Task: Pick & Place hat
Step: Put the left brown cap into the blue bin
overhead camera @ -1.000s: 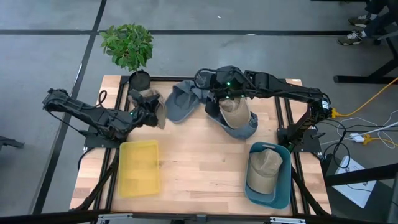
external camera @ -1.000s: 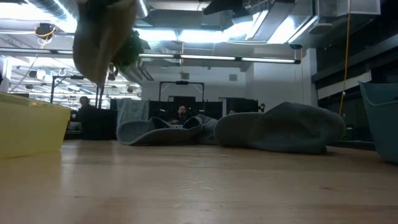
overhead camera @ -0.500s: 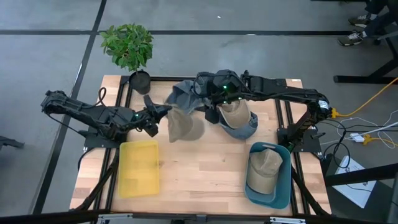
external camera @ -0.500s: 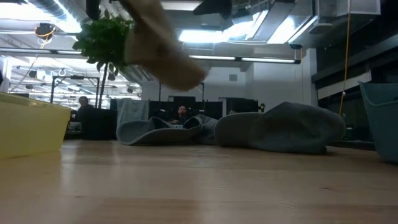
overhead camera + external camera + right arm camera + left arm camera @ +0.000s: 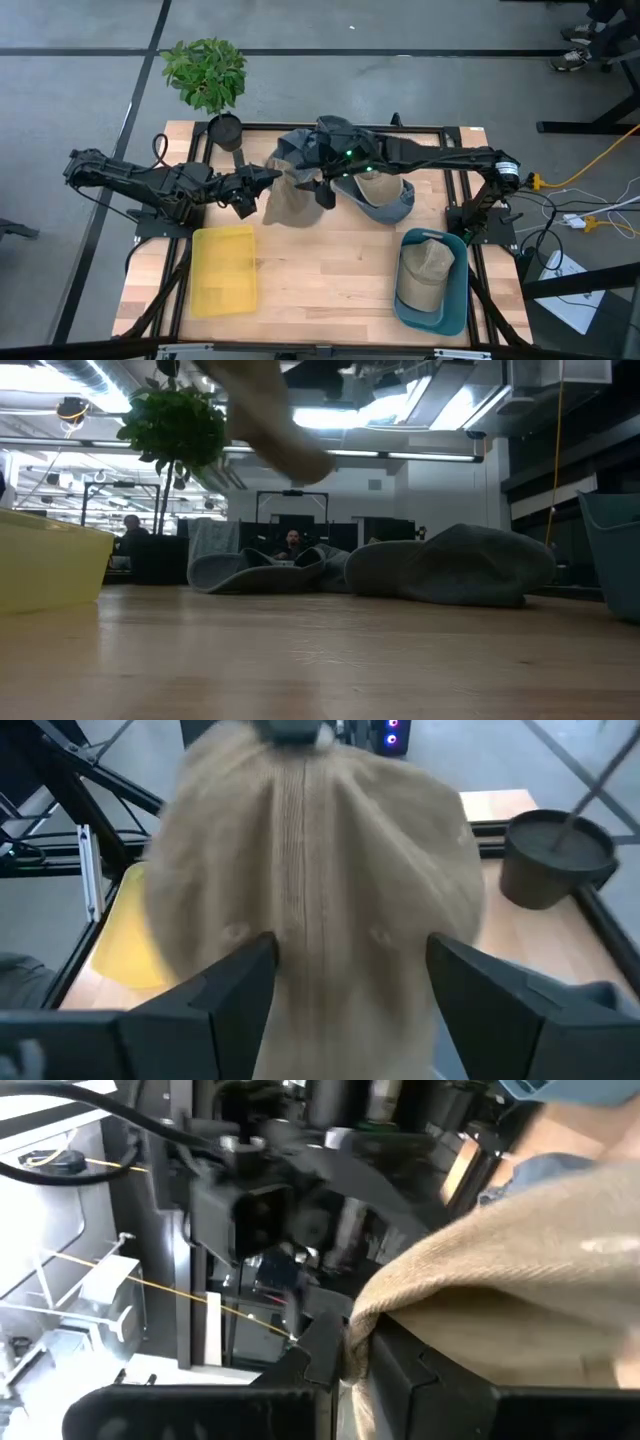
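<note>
tan hat: ribbed cloth (matt) | table: pale wood | yellow bin: plastic

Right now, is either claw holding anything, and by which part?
The left claw pinches the tan hat by its edge, lifted above the table. The right claw is open around the hat, not gripping it.

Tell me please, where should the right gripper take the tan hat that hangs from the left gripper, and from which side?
Probably the crown. The left gripper is shut on the crown rim of the tan hat, so the hat hangs clear of the table, crown facing the right gripper. That gripper's open fingers already straddle the crown's centre seam; coming straight in from its own side and closing there seems best.
</note>
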